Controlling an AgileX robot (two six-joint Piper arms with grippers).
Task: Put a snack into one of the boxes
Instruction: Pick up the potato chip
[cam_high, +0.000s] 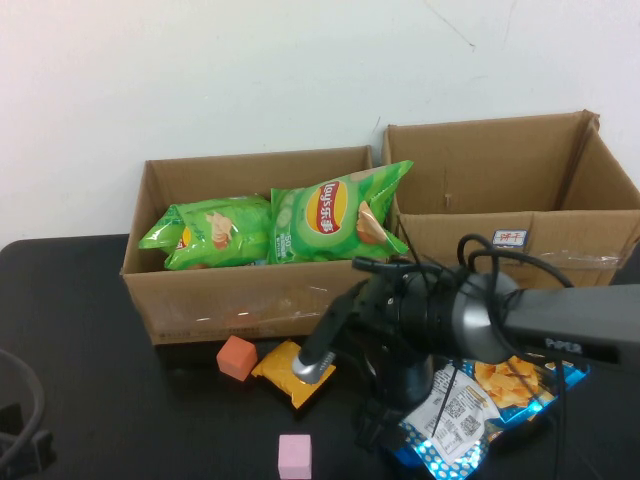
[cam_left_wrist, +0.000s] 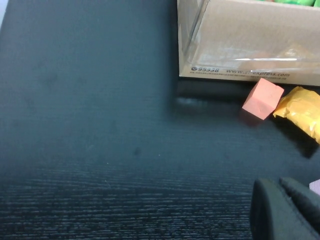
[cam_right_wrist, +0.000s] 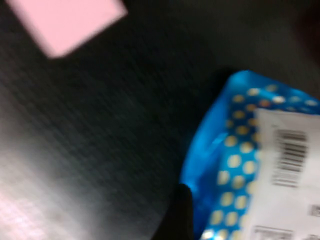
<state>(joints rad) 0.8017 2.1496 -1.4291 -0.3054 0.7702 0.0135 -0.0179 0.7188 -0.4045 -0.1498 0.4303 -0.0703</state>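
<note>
Right hand (cam_high: 378, 428) low over blue snack bag (cam_high: 500, 400), grip unclear; left hand (cam_left_wrist: 285, 210) parked at table edge, grip unclear

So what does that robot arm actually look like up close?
The right arm is dark grey and tube-shaped, with a silvery rounded joint, loose black cables looping over it and white PIPER lettering. Its right gripper is black. The left gripper shows only as dark, matte, rounded pieces.
</note>
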